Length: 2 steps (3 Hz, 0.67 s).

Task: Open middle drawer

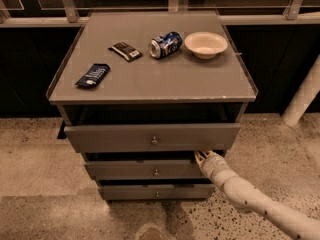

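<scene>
The middle drawer (pixel 145 171) is a grey flat front with a small round metal knob (pixel 156 172), between a wider drawer above and a narrower one below. It stands out a little from the cabinet. My gripper (pixel 201 157) is at the end of the white arm coming in from the lower right. It sits at the right end of the middle drawer's top edge, just under the top drawer's front.
The top drawer (pixel 152 137) stands out furthest; the bottom drawer (pixel 156 192) is lowest. On the cabinet top (pixel 200 81) lie a blue snack bag (pixel 93 75), a dark snack bar (pixel 125 51), a blue can (pixel 165 44) on its side and a white bowl (pixel 205 44). A white post (pixel 302 96) stands at the right.
</scene>
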### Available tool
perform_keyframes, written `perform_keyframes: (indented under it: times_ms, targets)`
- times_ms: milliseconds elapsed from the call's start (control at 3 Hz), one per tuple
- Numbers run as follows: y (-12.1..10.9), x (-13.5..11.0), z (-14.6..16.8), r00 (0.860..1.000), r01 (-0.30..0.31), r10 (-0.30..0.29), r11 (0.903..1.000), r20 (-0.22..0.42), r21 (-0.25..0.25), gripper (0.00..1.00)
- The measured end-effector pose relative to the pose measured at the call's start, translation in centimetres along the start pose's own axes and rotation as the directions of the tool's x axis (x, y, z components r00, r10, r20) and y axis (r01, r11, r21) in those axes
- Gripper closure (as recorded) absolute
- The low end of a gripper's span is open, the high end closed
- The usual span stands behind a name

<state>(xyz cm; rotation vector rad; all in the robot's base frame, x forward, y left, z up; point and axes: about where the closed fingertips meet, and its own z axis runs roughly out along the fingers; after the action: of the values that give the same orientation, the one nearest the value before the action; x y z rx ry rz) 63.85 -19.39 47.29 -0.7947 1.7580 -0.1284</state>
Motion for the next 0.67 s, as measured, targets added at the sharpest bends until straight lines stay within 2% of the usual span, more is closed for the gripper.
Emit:
perform_keyframes:
  times_ms: [667]
  targets:
    - [1.73, 1.34, 1.62, 0.997, -0.067, 0.066, 0.9973, -0.031, -0.032, 1.00]
